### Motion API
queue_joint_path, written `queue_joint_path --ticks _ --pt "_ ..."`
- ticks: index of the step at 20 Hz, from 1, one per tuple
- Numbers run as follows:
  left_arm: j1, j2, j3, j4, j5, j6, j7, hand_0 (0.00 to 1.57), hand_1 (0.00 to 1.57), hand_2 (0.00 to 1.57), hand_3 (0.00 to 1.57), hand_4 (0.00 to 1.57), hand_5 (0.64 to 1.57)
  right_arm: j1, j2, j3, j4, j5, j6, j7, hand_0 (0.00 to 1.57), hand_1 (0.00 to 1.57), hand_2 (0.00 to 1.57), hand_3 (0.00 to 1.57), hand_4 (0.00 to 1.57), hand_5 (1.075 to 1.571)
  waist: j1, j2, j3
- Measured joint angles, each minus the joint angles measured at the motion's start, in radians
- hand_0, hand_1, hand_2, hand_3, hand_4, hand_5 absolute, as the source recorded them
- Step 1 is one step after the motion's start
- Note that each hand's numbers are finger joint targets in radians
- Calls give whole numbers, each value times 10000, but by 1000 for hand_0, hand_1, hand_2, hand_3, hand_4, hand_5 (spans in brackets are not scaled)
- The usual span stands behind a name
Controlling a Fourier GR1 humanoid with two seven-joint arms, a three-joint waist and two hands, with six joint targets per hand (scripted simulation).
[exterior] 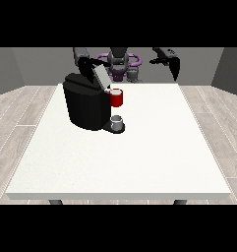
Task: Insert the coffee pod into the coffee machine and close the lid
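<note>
We judge the coffee pod (116, 98) seated in the coffee machine (86, 106); lid (101, 76) remains raised. Robot hand (88, 65) state: we cannot tell.

My torso sits small at the far edge, both arms raised and spread outward from my shoulders. The arm at the view's left bends down and inward, and its robot hand (88, 64) is held over the coffee machine at the raised lid, dark against the dark shapes near it, so I cannot tell how its fingers lie. The arm at the view's right reaches out sideways at shoulder height, the forearm roughly level. Its robot hand (173, 65) hangs from the wrist with the fingers pointing downward, straight and relaxed, holding nothing and touching nothing.
</note>
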Motion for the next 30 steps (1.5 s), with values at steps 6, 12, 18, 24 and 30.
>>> queue_joint_path --ticks 6,12,18,24,30 --pt "-66 72 -33 -89 151 37 148 0 0 0 0 131 1571 -329 0 -33 253 81 54 -305 0 0 0 0 0 1571 108 81 7" --pt "-296 219 17 143 115 250 62 0 0 0 0 156 1571 -806 176 146 577 348 -41 -202 0 0 0 0 154 1571 72 273 21" --pt "-230 216 -133 61 212 225 270 0 0 0 0 0 1571 -1301 286 375 888 737 -107 80 0 0 0 0 173 1571 261 133 29" --pt "-292 171 -284 125 177 194 -322 0 0 0 0 202 1571 -1717 431 602 1075 1234 -286 -167 0 0 0 0 142 1571 308 319 30" --pt "-142 -61 -540 -67 168 235 -621 0 0 0 0 192 1571 -1954 780 644 1146 1311 -371 -76 0 0 0 0 67 1571 309 15 32"
